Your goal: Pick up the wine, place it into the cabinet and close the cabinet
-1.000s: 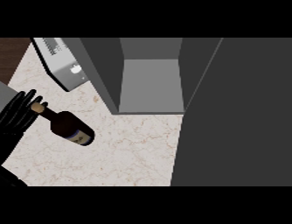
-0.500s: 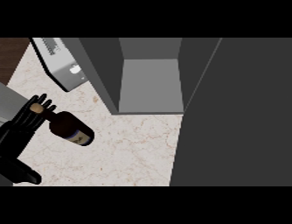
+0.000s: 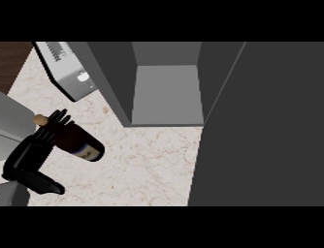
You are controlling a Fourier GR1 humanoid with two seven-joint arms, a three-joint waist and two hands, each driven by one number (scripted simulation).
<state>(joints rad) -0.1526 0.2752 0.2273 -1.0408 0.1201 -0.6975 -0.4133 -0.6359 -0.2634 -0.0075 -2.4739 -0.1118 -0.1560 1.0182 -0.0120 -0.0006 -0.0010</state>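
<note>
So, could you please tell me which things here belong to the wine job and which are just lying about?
Part of the job:
- wine bottle, standing on the counter
- cabinet, standing open
- left hand, at the bottle

Just lying about:
- grey appliance behind the bottle
- marble counter itself

Dim, even light, faint shadows, no glare

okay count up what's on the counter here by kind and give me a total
Wine bottle: 1
Open cabinet: 1
Grey appliance: 1
Total: 3
The left hand is by the bottle.
</note>
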